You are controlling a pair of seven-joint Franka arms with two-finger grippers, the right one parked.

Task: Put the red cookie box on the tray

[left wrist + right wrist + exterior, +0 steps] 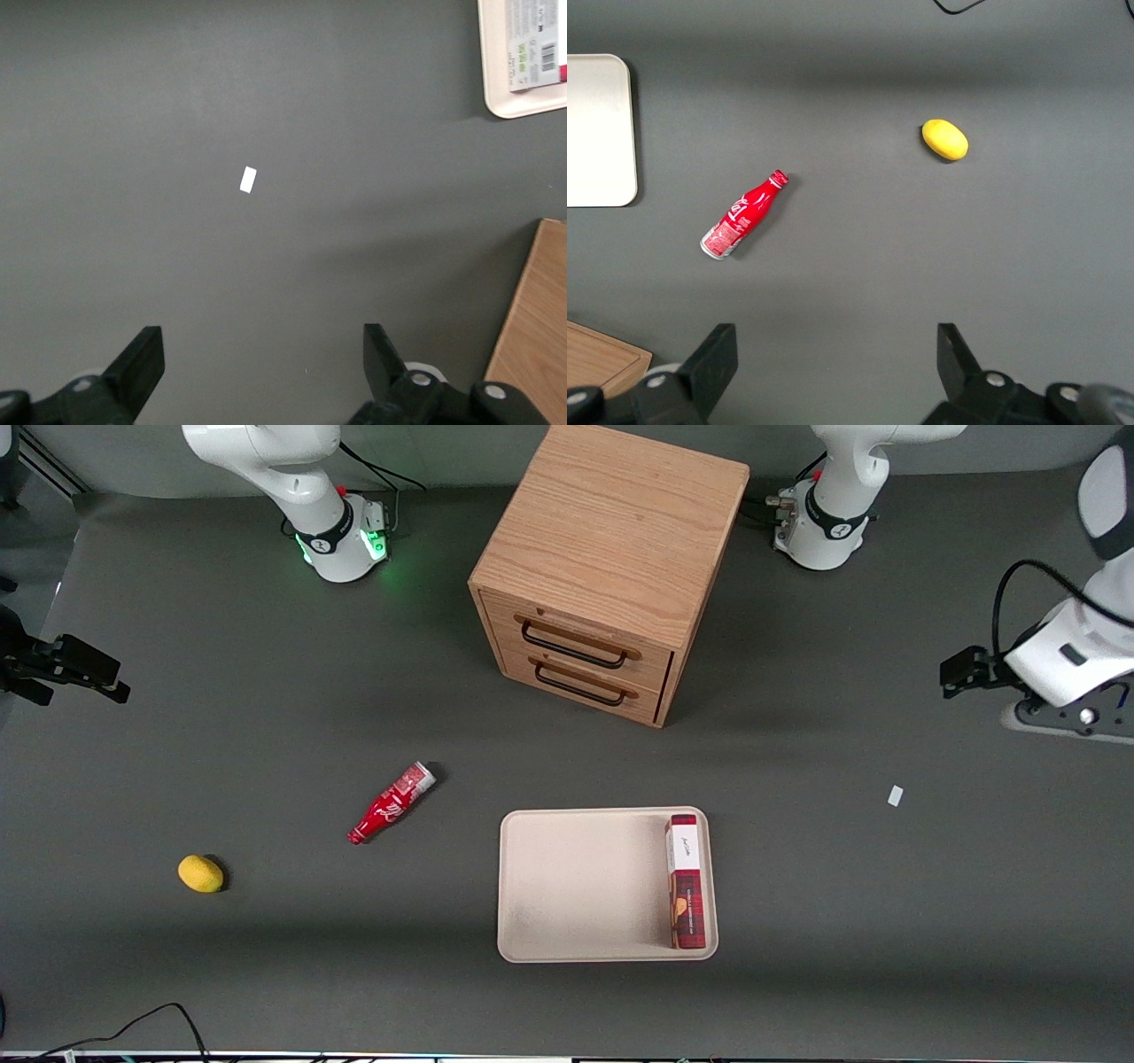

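The tool [257,372] hung over bare counter [177,106] near the working arm's end, with its two fingers [142,359] spread wide apart and nothing between them. Directly below it lay only a small white scrap [249,180]. In the front view the tool itself was plainly visible at the working arm's end.

Well apart from the tool, toward the middle of the counter, sat the tray [567,886]. The red cookie box [687,881] lay flat inside it, along the tray's edge nearest the working arm, with its long axis running toward the front camera and its white end panel at the end farther from that camera. Judged from this layout, the placement appeared complete — the box rested fully within the rim and touched nothing else.

Handling notes, as estimates:
- The box was probably light and fairly stiff, though thin cardboard would dent under a hard squeeze.
- Its printed faces looked smooth, so a moderate pinch would be preferable to a weak one.
- The best hold was likely across the narrow width near mid-length, to keep it from tipping.

Surroundings: the wooden drawer cabinet [611,567] stood between the two arm bases, farther from the front camera than the tray and clear of it. A small red bottle [391,803] and a yellow lemon-like object [200,873] lay toward the parked arm's end. None of these obstructed the path between tool and tray.
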